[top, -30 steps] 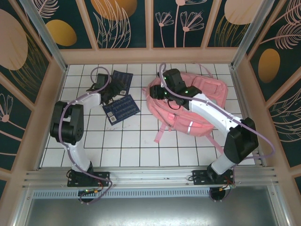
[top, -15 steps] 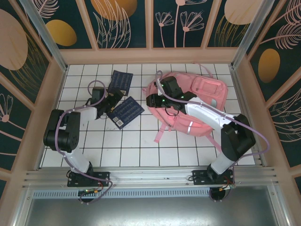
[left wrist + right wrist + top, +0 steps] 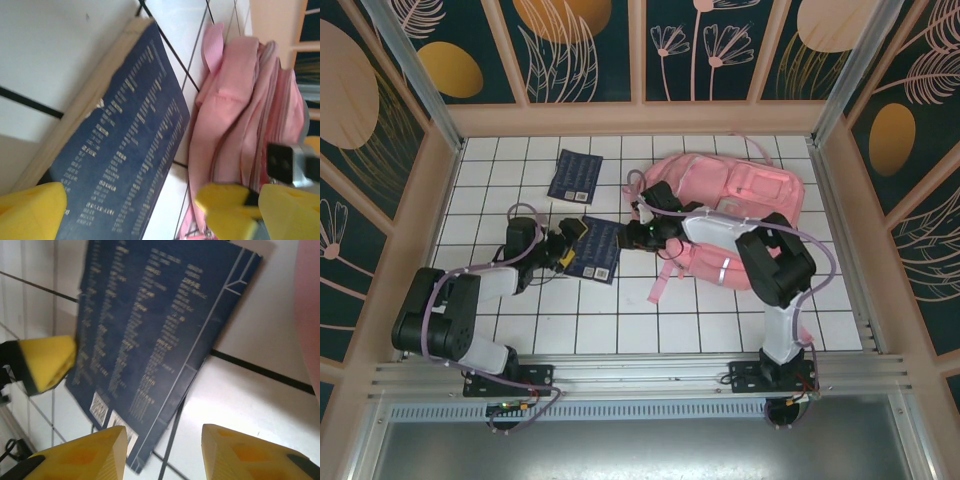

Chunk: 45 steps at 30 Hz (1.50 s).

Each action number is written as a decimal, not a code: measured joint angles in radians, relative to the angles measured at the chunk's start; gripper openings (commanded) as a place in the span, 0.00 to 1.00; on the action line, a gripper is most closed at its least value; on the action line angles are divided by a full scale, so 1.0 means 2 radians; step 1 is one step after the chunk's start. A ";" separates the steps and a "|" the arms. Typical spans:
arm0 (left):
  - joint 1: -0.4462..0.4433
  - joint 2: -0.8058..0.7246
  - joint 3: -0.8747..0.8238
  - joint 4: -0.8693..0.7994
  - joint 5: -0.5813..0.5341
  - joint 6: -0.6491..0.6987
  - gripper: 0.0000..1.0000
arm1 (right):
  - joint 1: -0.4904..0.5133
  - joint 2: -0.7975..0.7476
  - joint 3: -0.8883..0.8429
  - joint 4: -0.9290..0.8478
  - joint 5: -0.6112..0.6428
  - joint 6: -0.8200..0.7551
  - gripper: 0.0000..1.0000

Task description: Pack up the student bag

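The pink backpack point(image 3: 745, 195) lies flat on the far right part of the white tiled table point(image 3: 620, 310). Its front pockets face up, and one pink strap point(image 3: 665, 282) trails off its lower left corner toward the near edge. The right arm reaches across the lower left part of the bag.

The right gripper point(image 3: 636, 234) sits just off the bag's left edge, low over the table, in the gap between the bag and a dark blue book point(image 3: 597, 250). In the right wrist view its yellow fingers point(image 3: 95, 452) stand apart with bare tile and the book's near corner between them, and they grip nothing. The bag shows there as a pink strip at the right edge point(image 3: 311, 315).

The book lies flat just left of the bag, apart from it. The left gripper point(image 3: 570, 245) is at the book's opposite, left end, with its jaws spread as wide as they go. In the left wrist view one finger point(image 3: 30, 212) is on each side of the book's near end point(image 3: 120, 165), and the bag point(image 3: 235, 115) rises beyond the book's far end. One of its yellow fingers point(image 3: 47, 360) reaches the book's left edge point(image 3: 150, 330); I cannot tell whether it touches.

A second dark blue book point(image 3: 573, 177) lies farther back on the table, well apart from both grippers.
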 measured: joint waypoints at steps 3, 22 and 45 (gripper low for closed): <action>-0.010 -0.005 -0.009 0.008 0.014 0.000 0.98 | 0.009 0.027 0.023 -0.014 0.019 0.000 0.47; -0.045 -0.084 0.017 -0.174 -0.031 0.071 0.99 | 0.015 0.076 0.083 -0.054 0.039 -0.003 0.47; -0.047 -0.037 0.073 -0.262 -0.096 0.143 0.93 | 0.010 0.076 0.069 -0.023 -0.006 0.004 0.46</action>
